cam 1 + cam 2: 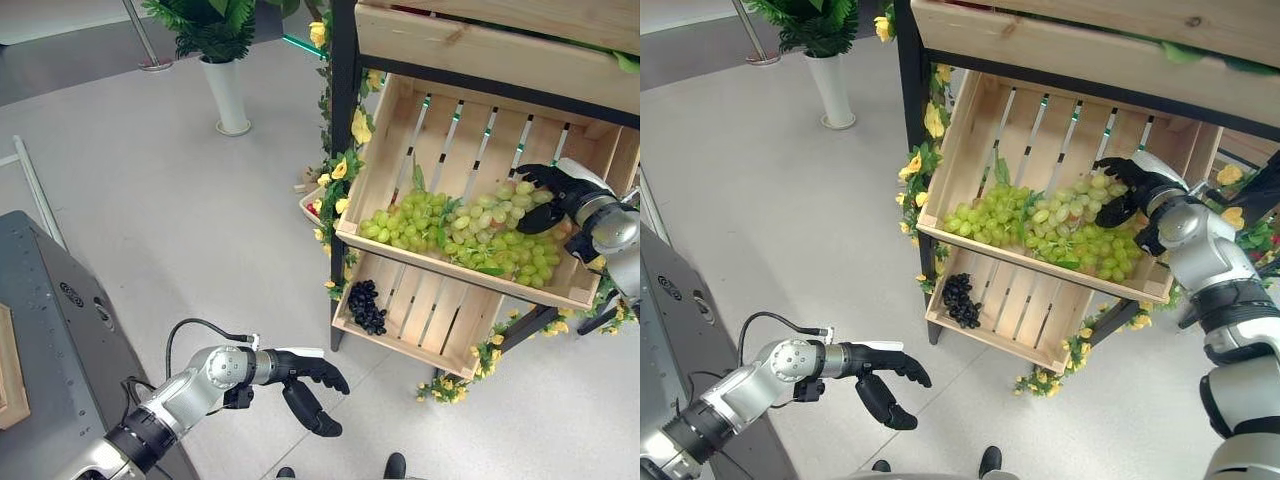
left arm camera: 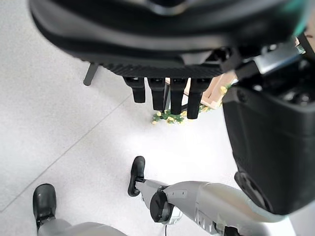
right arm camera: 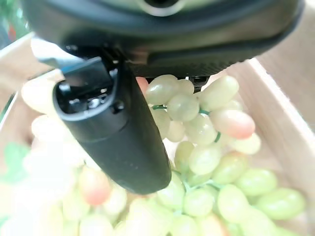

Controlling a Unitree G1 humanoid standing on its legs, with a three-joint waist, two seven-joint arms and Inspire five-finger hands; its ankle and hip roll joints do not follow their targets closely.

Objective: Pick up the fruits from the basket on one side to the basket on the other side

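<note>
My right hand (image 1: 1127, 187) is on the pale green grape bunch (image 1: 1070, 215), its grip unclear; loose grapes may tear off. Left hand (image 1: 880, 377) hangs relaxed.

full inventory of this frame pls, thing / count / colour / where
Green grapes: one heap, pale green, in the upper crate.
Dark grapes: one bunch, near black, left end of the lower crate.
Upper crate: one, light wood, slatted, tilted on the rack.
Lower crate: one, light wood, under the upper one.
Rack: one, black frame, trimmed with yellow flowers.
Potted plant: one, green in a white pot, on the floor far left.
Left hand: dark, fingers relaxed, over the floor, holding nothing.
Right hand: dark, on the green grapes; its grip is unclear.
</note>
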